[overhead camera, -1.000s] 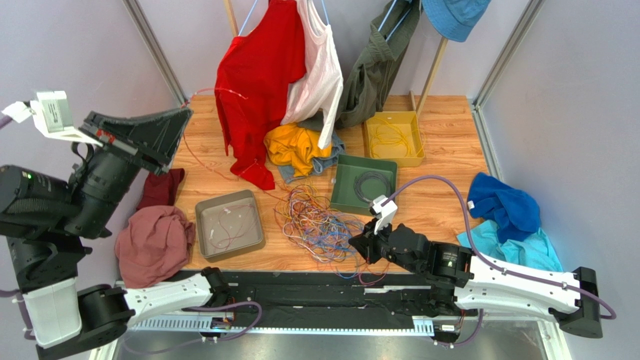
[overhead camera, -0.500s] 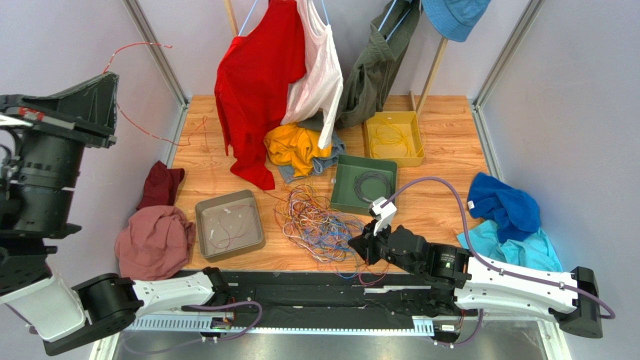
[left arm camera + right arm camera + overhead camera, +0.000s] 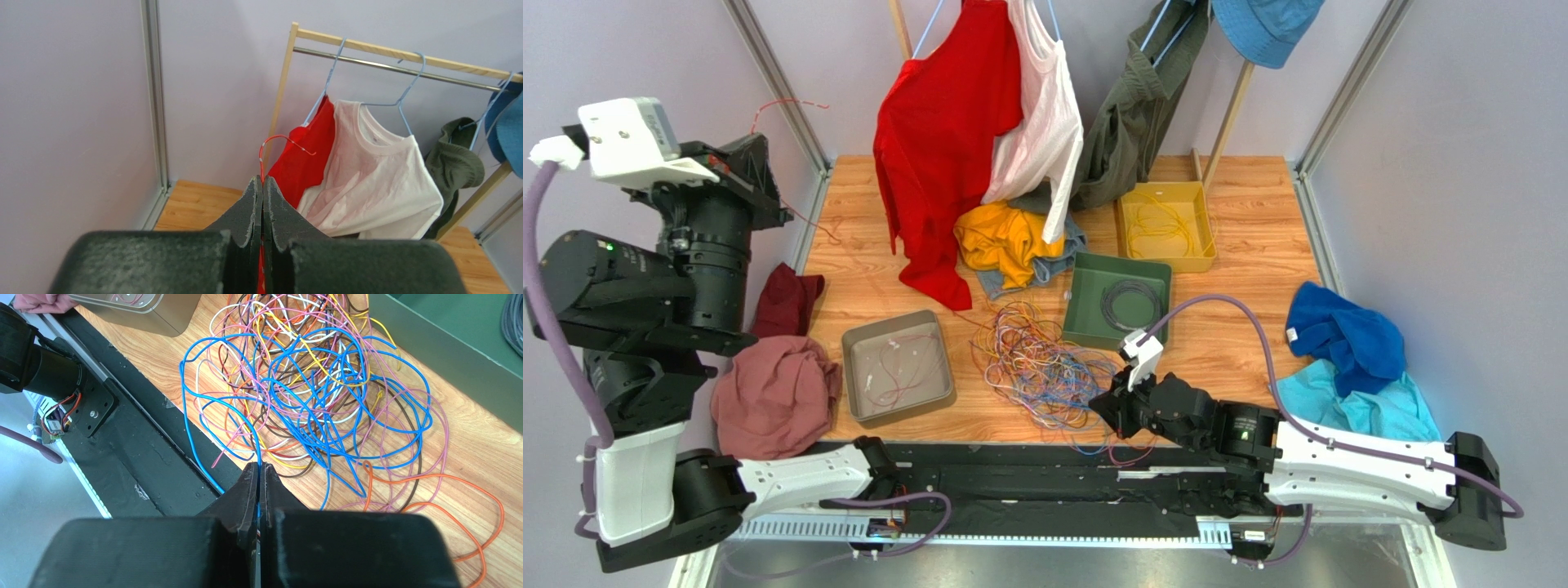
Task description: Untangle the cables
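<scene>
Finds the cables [image 3: 1044, 361] heaped mid-table [image 3: 1247, 208], between a grey tray [image 3: 852, 355] and a green tray [image 3: 1075, 325], probably so that sorted strands can be dropped to either side. Lifts the left end effector [image 3: 263, 184] high over the far-left corner, jaws pinched together on a red wire [image 3: 279, 139], seemingly to draw that strand up and free of the heap. Sets the right end effector [image 3: 258, 471] low at the heap's near edge, clamped tight on a blue wire [image 3: 196, 441], likely pinning the mass against that pull.

Cables [image 3: 1044, 361] heaped just ahead-left of right gripper [image 3: 1102, 408]; near tray [image 3: 891, 324] further left; far tray [image 3: 1081, 325] beyond gripper.
</scene>
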